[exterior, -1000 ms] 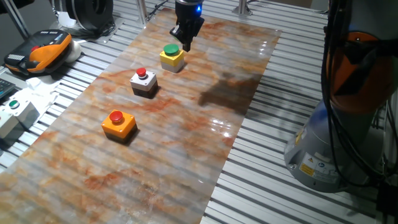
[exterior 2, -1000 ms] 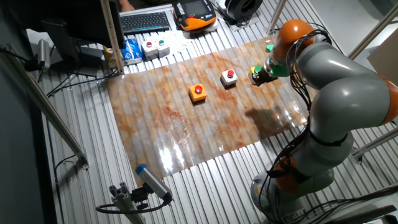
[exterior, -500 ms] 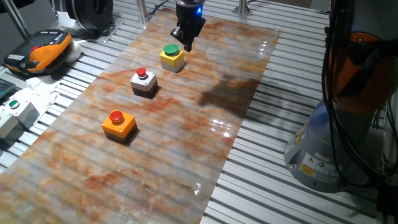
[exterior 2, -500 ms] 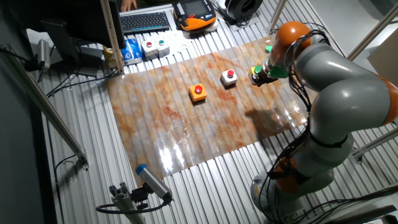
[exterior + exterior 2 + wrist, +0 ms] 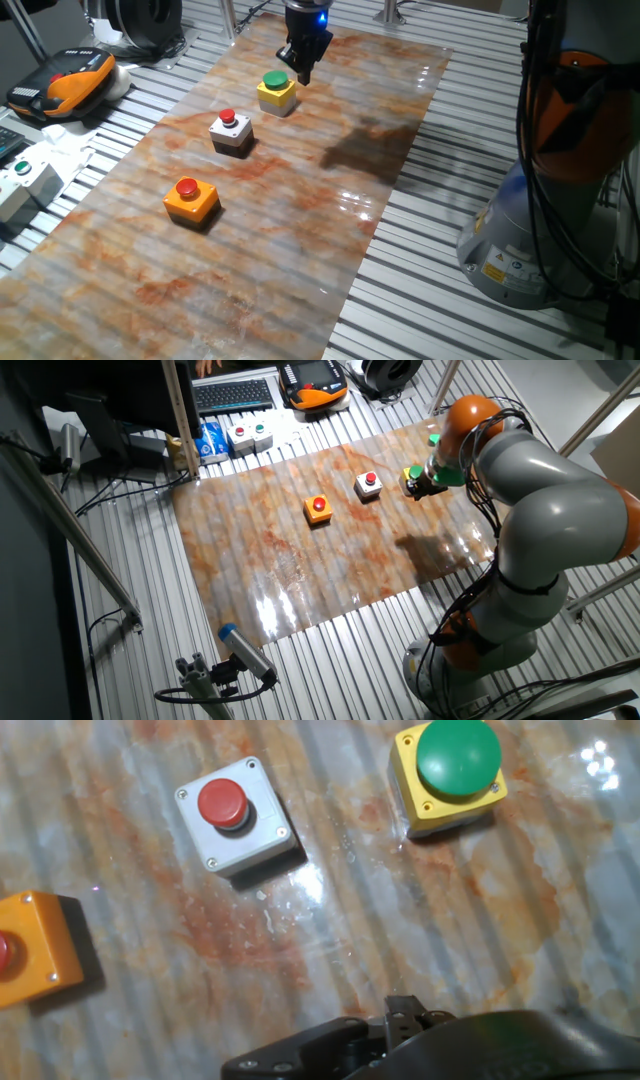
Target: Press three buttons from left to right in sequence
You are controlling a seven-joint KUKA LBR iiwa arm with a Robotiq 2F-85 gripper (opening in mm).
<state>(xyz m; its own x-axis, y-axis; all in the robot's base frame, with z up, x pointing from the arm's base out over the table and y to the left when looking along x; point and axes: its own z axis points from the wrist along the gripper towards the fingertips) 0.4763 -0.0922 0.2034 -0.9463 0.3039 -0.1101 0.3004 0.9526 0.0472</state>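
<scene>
Overhead, the gripper (image 5: 303,72) hung just beyond the yellow box with green cap (image 5: 277,91), not touching it; its fingers were closed on nothing. The grey-white box with red cap (image 5: 231,133) sat in the middle of the row and the orange box with red cap (image 5: 191,200) at the near end, all three well apart on a glossy, rust-veined marble-pattern mat (image 5: 300,230) laid over a ribbed aluminium table (image 5: 430,300). Off the mat: an orange-and-black teach pendant (image 5: 68,82), a white control box (image 5: 22,178), and a keyboard (image 5: 234,395). Caps were round and domed, boxes square with corner screws.
</scene>
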